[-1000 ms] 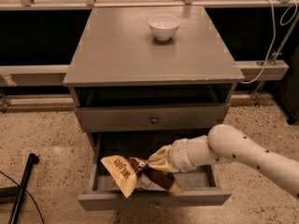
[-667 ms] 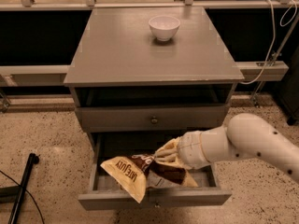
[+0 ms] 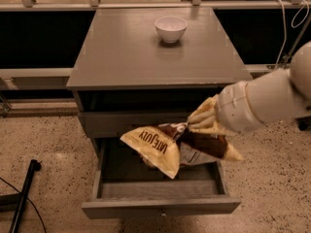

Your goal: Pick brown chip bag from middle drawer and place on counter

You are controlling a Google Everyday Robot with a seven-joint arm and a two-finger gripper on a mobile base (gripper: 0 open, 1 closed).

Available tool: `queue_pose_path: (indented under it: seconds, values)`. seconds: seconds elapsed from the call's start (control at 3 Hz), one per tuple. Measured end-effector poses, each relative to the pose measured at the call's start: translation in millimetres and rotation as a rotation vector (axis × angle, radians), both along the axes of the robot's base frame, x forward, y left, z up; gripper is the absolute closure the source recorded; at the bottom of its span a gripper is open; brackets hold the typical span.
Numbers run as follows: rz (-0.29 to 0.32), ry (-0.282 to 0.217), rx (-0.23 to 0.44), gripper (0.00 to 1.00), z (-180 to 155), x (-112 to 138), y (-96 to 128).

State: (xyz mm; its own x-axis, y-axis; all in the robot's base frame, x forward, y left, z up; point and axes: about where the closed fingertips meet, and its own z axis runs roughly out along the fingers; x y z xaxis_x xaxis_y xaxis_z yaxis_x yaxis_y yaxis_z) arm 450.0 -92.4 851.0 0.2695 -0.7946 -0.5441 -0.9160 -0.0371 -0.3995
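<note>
Aloft over one middle drawer point(image 3: 160, 207): one tool point(image 3: 196, 123), one brown chip bag point(image 3: 161, 146) in its pinch; one bowl point(image 3: 171, 29) on counter point(image 3: 131, 57).

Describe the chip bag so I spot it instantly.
Find the grey cabinet; over its open middle drawer, the gripper holds the brown chip bag. It is crinkled, dark brown with yellow ends, unlike the smooth white bowl on the counter.

**LEGIBLE MARKINGS**

One item carries print: the brown chip bag point(image 3: 206, 143), clamped at its upper edge by the gripper point(image 3: 200, 121) above the middle drawer point(image 3: 160, 207). White block lettering runs along the bag's yellow-gold end, upside down to the camera, and the word cannot be read with certainty. The print on the bag's pale panel is too fine to read.
</note>
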Motion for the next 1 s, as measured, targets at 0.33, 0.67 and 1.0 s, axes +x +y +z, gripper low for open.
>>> queue_pose_path:
  seconds: [0.33, 0.67, 1.0]
  values:
    - [-0.114, 0.069, -0.114, 1.0, 41.8, 32.6, -57.4]
    - [-0.247, 0.167, -0.215, 1.0, 57.0, 70.1, -97.8]
    - [-0.361, 0.237, -0.29, 1.0, 76.1, 126.7, -109.5]
